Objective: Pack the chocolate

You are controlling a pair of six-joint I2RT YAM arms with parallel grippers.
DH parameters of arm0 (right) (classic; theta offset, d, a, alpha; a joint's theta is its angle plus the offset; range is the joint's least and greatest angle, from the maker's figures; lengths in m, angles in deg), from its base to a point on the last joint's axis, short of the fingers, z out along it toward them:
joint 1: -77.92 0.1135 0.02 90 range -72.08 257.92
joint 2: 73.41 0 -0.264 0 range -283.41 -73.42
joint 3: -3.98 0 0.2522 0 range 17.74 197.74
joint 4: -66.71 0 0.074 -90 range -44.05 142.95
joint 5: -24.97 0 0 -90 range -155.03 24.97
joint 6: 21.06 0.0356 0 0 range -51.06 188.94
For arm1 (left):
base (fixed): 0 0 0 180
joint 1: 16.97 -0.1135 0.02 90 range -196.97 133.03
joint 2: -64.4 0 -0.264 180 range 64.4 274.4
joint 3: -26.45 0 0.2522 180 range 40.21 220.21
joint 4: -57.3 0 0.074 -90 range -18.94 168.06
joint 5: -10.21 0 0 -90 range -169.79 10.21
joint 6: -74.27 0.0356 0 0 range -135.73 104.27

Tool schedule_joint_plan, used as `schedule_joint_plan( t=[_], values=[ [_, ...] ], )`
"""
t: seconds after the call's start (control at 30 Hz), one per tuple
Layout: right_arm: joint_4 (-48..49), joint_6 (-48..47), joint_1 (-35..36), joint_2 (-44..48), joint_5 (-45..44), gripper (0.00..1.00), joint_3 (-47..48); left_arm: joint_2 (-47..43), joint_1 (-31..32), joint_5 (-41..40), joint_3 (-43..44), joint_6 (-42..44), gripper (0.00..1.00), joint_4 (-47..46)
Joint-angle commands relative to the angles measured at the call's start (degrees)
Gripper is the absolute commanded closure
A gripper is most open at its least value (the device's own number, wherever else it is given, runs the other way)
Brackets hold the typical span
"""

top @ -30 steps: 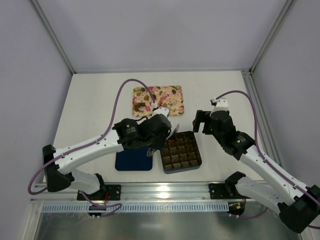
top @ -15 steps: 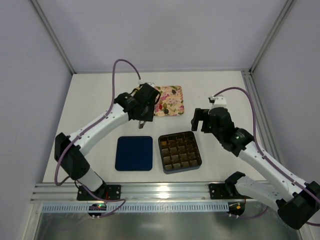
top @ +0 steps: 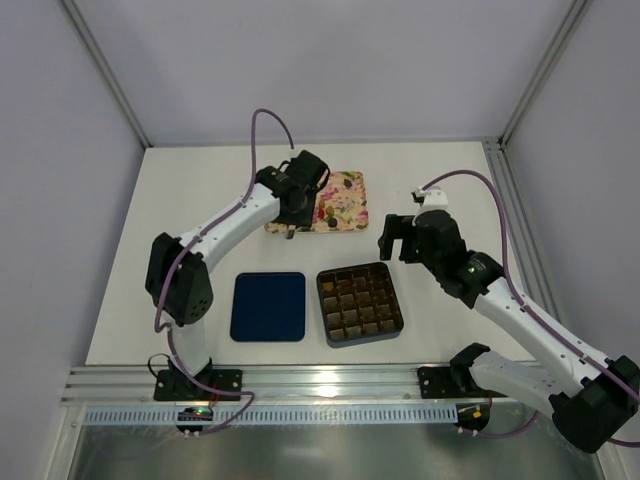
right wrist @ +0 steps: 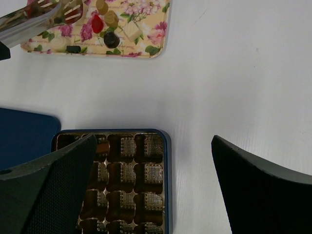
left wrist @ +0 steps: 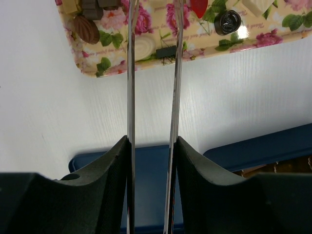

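Observation:
Several chocolates (left wrist: 87, 29) lie on the floral tray (top: 345, 212): brown, white, red (right wrist: 97, 23) and a dark round one (left wrist: 227, 22). My left gripper (top: 298, 190) (left wrist: 152, 141) is shut on metal tongs (left wrist: 130, 97), whose two blades reach over the tray's near edge with a gap between them. The tongs' slotted tips (right wrist: 29, 24) hover over the tray's left part; nothing shows between them. My right gripper (top: 400, 240) (right wrist: 153, 141) is open and empty, just above the far right corner of the dark grid box (top: 360, 303).
The box's blue lid (top: 268, 307) lies flat to the left of the box (right wrist: 146, 161). Most cells I can see look empty; one far cell holds something tan (right wrist: 101, 144), partly hidden. White table lies between tray and box.
My left arm has swung from over the box and lid back to the floral tray, carrying the tongs. My right gripper has shifted slightly left.

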Motion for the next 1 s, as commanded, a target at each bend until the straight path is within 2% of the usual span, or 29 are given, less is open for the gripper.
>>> schedule_joint_plan(
  t=[0.0,0.3,0.67,0.97],
  values=[
    [1.8,-1.3,-0.5,0.1,0.3,0.0,2.2,1.9,-0.6,0.5,3.8,1.7,0.59,-1.8],
    [2.3,-1.6,-1.0,-0.3,0.8,0.0,1.4,5.2,-1.2,0.2,4.1,1.7,0.61,-2.6],
    [2.7,-1.6,-1.4,-0.5,1.3,0.0,1.3,4.9,-1.2,0.6,4.1,2.0,0.69,-2.4],
    [2.8,-1.9,-2.1,-0.6,0.8,0.0,1.2,2.7,-1.2,1.3,7.2,2.7,0.71,0.0]
  ],
)
